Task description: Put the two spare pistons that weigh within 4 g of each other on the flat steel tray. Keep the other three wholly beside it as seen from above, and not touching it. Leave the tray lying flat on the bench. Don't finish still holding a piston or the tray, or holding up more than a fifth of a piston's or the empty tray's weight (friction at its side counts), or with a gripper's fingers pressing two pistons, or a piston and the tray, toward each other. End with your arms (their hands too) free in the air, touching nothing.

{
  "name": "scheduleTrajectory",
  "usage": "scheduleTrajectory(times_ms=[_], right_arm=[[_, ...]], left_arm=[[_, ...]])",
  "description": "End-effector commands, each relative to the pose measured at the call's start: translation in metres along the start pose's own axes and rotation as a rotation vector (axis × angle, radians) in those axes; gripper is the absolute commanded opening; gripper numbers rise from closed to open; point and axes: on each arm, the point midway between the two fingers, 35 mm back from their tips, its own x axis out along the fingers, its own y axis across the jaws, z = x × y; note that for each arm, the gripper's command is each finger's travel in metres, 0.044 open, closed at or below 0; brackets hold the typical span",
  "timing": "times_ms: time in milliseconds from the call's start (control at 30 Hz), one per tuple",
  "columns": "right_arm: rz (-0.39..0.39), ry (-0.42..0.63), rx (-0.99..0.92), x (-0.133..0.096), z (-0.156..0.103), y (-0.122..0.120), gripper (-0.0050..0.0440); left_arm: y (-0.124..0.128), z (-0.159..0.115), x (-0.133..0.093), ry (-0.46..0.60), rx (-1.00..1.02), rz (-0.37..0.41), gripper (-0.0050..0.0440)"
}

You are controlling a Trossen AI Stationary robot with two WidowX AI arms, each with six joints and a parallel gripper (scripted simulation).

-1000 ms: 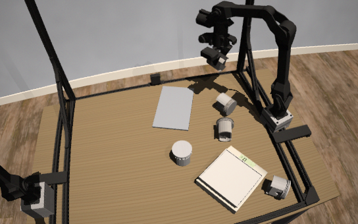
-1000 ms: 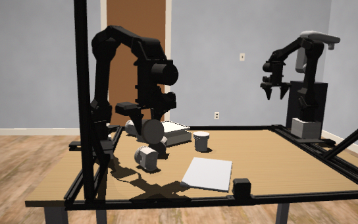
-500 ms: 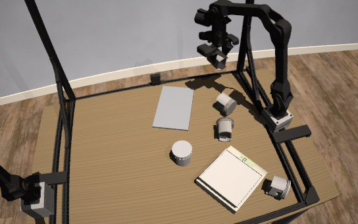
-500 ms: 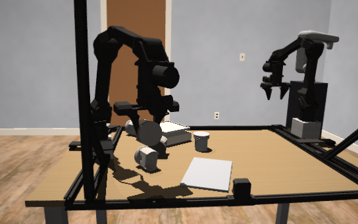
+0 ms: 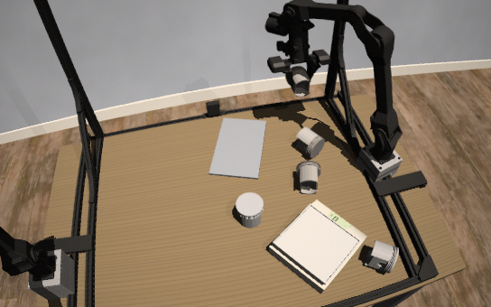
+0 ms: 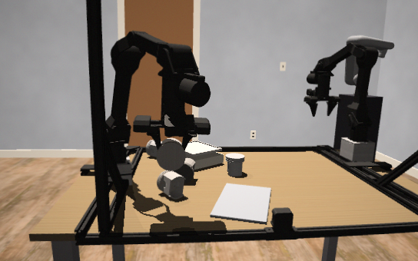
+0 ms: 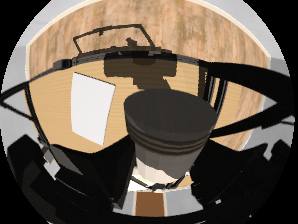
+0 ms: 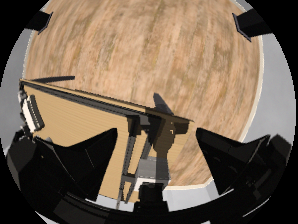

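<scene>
Left claw point(image 5: 300, 69) point(image 6: 170, 143) point(image 7: 159, 167), dark crown wrist-view only

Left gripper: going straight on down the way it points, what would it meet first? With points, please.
Probably the wooden bench top point(image 5: 158, 203) point(image 6: 307, 184) point(image 7: 50, 115) point(image 8: 80, 115), touched first by the held piston point(image 5: 301, 83) point(image 6: 170, 154) point(image 7: 170, 117). Depth is unclear; the nearby lying piston point(image 5: 307, 137) point(image 6: 174, 185) might get caught instead.

A flat, pale grey steel tray point(image 5: 239, 148) point(image 6: 243, 203) point(image 7: 92, 109) lies on the bench, bearing no piston. A grey metal cylindrical piston point(image 5: 301, 82) point(image 6: 170, 154) point(image 7: 170, 120), ringed near its round crown, is held aloft, tilted. Four similar grey pistons rest on the bench, apart from the tray: one upright, crown up point(image 5: 249, 209) point(image 6: 235, 165); two on their sides, near each other point(image 5: 310, 141) point(image 6: 170, 185) and point(image 5: 309, 177) point(image 6: 188, 171); the last on its side at the top view's lower right point(image 5: 382, 256) point(image 6: 151, 148).
</scene>
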Motion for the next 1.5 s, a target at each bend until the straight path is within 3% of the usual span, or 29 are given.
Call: scheduleTrajectory(times_ms=[0, 667, 1467], right_arm=[[0.002, 0.001, -0.001, 0.000, 0.000, 0.000, 0.0440], [0.002, 0.001, -0.001, 0.000, 0.000, 0.000, 0.0440], [0.002, 0.001, -0.001, 0.000, 0.000, 0.000, 0.0440]], left_arm=[[0.002, 0.002, -0.003, 0.007, 0.058, 0.009, 0.0158], [0.002, 0.002, -0.003, 0.109, 0.527, 0.011, 0.0158], [0.003, 0.003, 0.034, 0.111, 0.534, 0.011, 0.0158]])
